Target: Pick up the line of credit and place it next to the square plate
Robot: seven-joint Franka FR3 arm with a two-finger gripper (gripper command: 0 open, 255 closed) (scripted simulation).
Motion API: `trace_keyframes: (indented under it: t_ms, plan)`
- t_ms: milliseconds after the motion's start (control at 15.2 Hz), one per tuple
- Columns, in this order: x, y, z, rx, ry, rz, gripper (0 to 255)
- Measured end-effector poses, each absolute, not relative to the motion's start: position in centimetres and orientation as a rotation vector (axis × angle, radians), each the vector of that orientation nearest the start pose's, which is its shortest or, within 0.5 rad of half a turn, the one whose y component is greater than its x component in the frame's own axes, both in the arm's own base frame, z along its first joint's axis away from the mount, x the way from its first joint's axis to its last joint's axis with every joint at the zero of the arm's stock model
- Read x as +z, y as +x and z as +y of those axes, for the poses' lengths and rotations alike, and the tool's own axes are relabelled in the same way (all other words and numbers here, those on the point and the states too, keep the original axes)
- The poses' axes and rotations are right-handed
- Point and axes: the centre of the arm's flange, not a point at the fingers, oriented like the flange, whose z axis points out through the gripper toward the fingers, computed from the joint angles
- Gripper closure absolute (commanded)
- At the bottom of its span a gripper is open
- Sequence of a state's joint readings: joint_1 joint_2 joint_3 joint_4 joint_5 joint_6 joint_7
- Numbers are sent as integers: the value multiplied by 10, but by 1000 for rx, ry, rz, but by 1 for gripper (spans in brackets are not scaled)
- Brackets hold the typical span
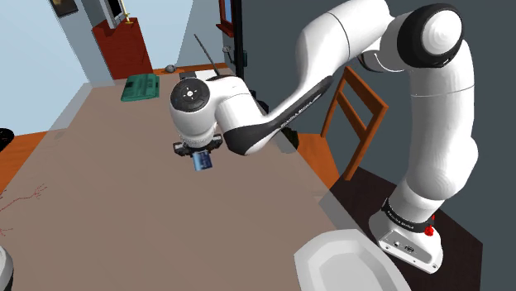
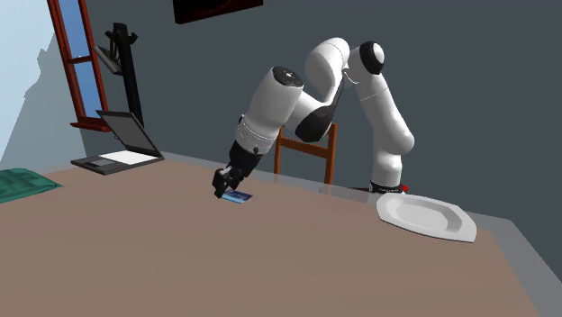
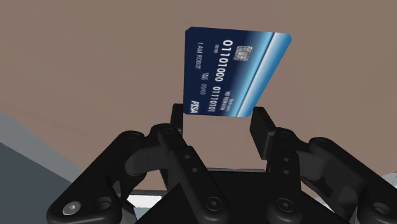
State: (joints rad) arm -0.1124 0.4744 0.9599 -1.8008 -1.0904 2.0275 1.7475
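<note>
My gripper (image 3: 218,113) pinches the blue card (image 3: 232,70) by one edge above mid-tabletop (image 2: 270,261); I judge it thin, stiff, light, slippery.

We take this for a room in a home, a dining or study corner. A long brown table (image 1: 124,223) lies under the gripper (image 2: 230,191), and a wooden chair (image 2: 306,158) stands just behind it against a dark grey wall. Farther from the gripper, at the table's end, an open laptop (image 2: 122,144) sits near a red-framed window (image 2: 77,54) and a black stand (image 2: 126,72). A framed picture (image 2: 216,7) hangs above, and a white plate (image 2: 423,219) lies near the arm's base.
</note>
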Motion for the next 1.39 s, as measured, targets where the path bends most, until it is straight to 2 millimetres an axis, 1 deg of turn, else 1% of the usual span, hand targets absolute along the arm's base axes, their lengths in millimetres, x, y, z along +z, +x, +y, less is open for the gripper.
trace_keyframes:
  t_ms: [264, 462, 726, 924, 990, 1056, 1122, 1188, 1320, 1386]
  plan:
    - [406, 503, 402, -920, -3063, 690, 255]
    - [408, 479, 410, -919, -3063, 689, 255]
    - [410, 432, 425, -919, -3063, 688, 255]
    - [412, 390, 443, -919, -3063, 687, 255]
    - [409, 377, 446, -919, -3063, 687, 255]
    - [411, 367, 449, -920, -3063, 687, 255]
    - [410, 355, 456, -919, -3063, 686, 255]
    - [410, 342, 457, -921, -3064, 686, 255]
    - [409, 314, 466, -919, -3063, 687, 255]
    - [409, 304, 470, -919, -3063, 687, 255]
